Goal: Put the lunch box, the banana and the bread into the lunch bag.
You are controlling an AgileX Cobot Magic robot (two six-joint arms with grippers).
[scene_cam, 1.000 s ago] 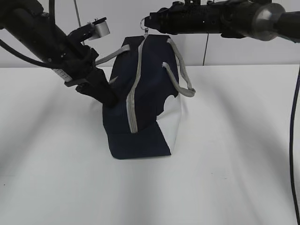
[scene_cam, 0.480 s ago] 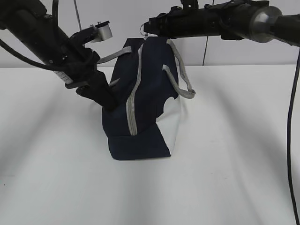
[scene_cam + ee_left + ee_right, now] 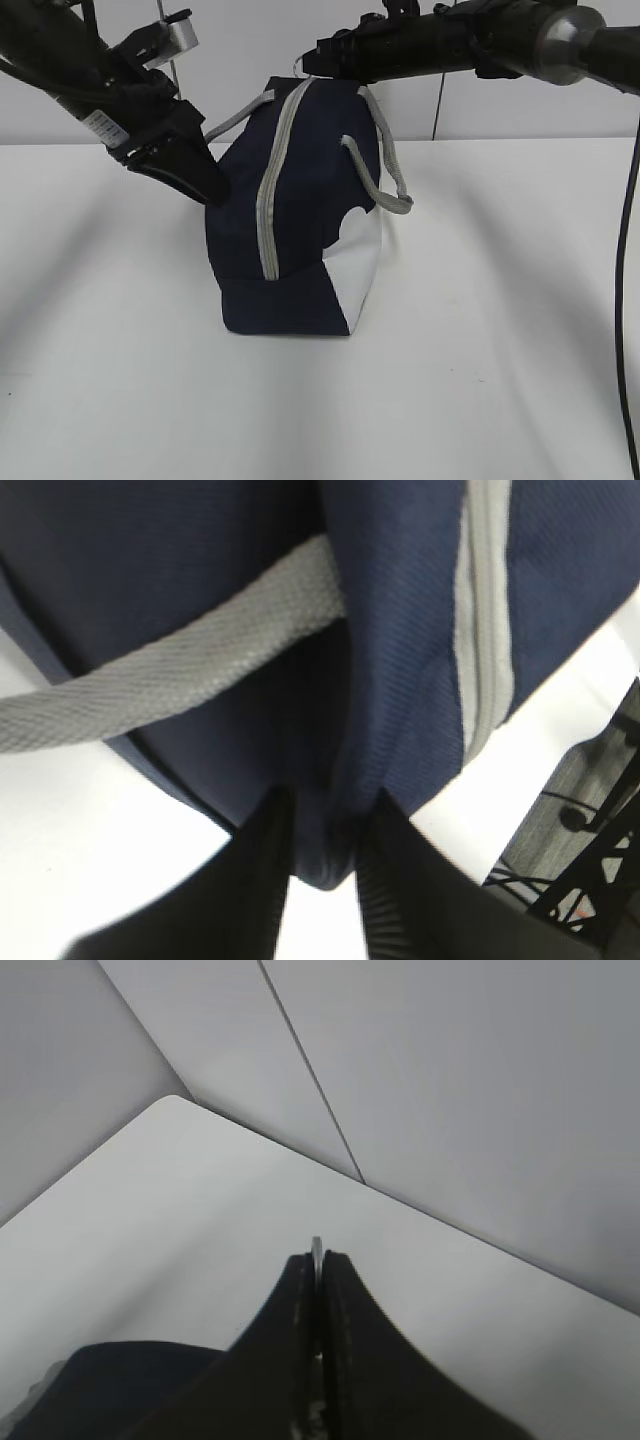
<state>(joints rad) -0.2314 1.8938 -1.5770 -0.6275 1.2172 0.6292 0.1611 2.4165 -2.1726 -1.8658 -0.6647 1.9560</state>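
The navy lunch bag (image 3: 300,200) stands upright on the white table, and its grey zipper (image 3: 268,200) runs shut up the near face. My left gripper (image 3: 215,192) sits at the bag's upper left side. In the left wrist view a fold of the lunch bag (image 3: 200,560) fills the narrow gap of the left gripper (image 3: 328,810), touching both fingers. My right gripper (image 3: 315,48) reaches across above the bag's top. It is shut on the metal ring pull (image 3: 317,1246). The lunch box, the banana and the bread are out of view.
A grey strap handle (image 3: 385,170) hangs over the bag's white corner panel (image 3: 355,260), and another strap (image 3: 180,670) crosses the left wrist view. White table (image 3: 500,330) spreads around the bag. A black cable (image 3: 625,250) hangs at the right edge.
My left gripper has risen and drawn back to the left, and its fingers have parted a little. The bag has shifted slightly left. The right gripper has stayed on the ring pull.
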